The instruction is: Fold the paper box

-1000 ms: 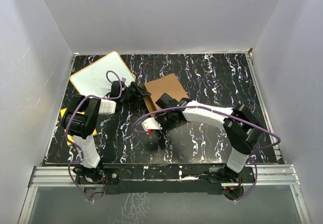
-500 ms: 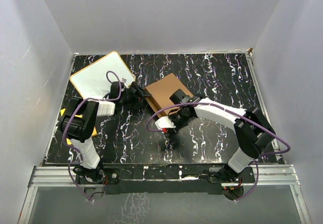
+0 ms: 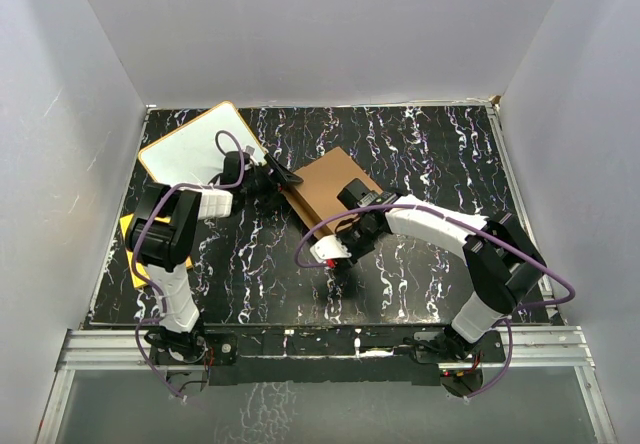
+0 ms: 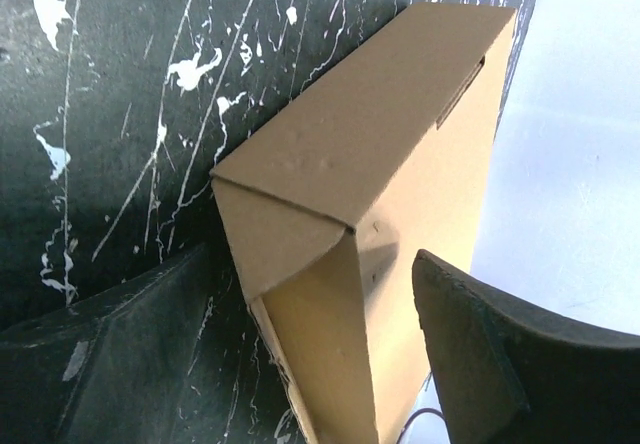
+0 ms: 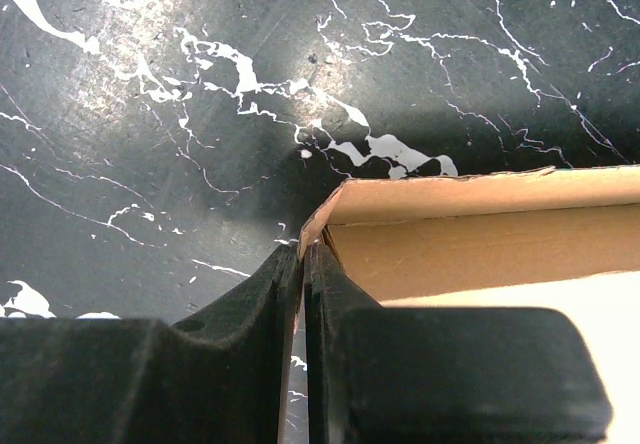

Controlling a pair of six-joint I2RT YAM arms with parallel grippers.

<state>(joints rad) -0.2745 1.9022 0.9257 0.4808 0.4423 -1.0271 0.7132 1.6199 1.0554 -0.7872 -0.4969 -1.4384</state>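
I see bare tabletop (image 3: pixel 450 154) to the right of and behind the paper box (image 3: pixel 325 179), and a free strip in front, between the two bases. The left is tight: the white board (image 3: pixel 190 154) lies near the box's left end, and my left gripper (image 3: pixel 283 177) fills that gap, jaws wide around the corner. My right arm (image 3: pixel 430 226) bars the near side, with the right gripper (image 5: pixel 302 264) pinched on the box's wall.
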